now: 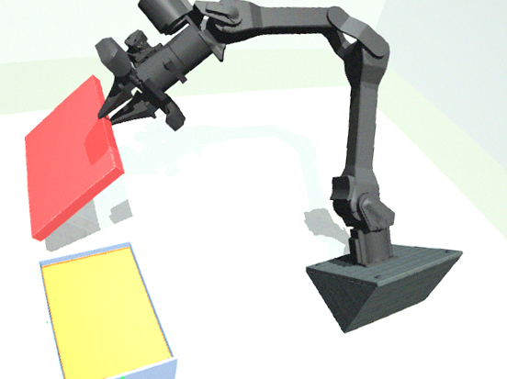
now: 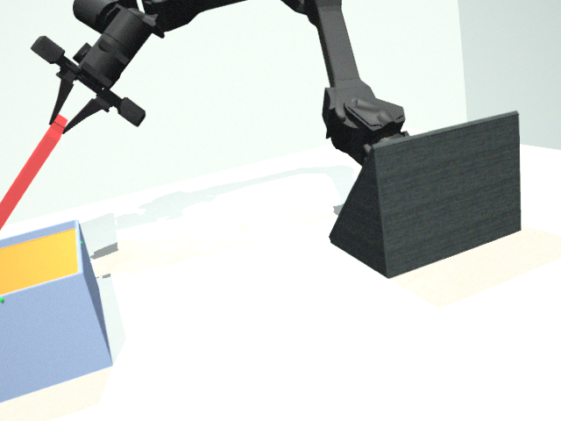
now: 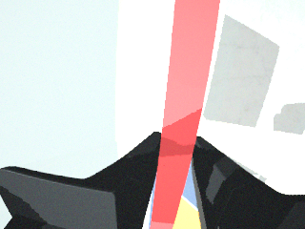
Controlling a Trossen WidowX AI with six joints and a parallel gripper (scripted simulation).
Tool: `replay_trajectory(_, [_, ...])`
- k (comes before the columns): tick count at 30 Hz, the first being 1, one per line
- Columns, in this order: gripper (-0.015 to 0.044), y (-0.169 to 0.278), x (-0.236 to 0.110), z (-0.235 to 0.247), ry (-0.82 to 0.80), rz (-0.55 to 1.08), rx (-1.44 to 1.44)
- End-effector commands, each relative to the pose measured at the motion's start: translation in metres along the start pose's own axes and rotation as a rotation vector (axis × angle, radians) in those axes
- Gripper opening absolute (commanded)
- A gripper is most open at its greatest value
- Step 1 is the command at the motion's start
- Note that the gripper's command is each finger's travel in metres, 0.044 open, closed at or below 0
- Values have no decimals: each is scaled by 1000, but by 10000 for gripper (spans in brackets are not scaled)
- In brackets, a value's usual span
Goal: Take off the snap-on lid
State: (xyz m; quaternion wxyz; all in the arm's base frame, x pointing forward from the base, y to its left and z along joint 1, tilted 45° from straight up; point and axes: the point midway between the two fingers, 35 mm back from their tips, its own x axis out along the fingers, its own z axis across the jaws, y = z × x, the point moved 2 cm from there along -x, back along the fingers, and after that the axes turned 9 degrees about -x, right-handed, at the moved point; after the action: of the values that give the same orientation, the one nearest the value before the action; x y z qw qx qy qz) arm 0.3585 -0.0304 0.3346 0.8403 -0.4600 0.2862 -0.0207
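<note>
Top view, pincer (image 1: pixel 110 117) clamped on one edge of the red lid (image 1: pixel 68 159), lid hanging tilted in the air above the counter (image 1: pixel 240 300), open blue storage box (image 1: pixel 159 371) just beside it, yellow inside

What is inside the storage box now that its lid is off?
The storage box stands open; only its yellow lining shows, with nothing lying in it. The pincer holds the red lid tilted in the air beside the box, covering none of it from the top view.
</note>
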Motion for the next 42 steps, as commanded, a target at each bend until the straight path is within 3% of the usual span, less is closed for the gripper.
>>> replay_trajectory(1, [0,0,1,0,-16,1,-1])
replay_trajectory(42, [0,4,22,-24,-17,-1,-2])
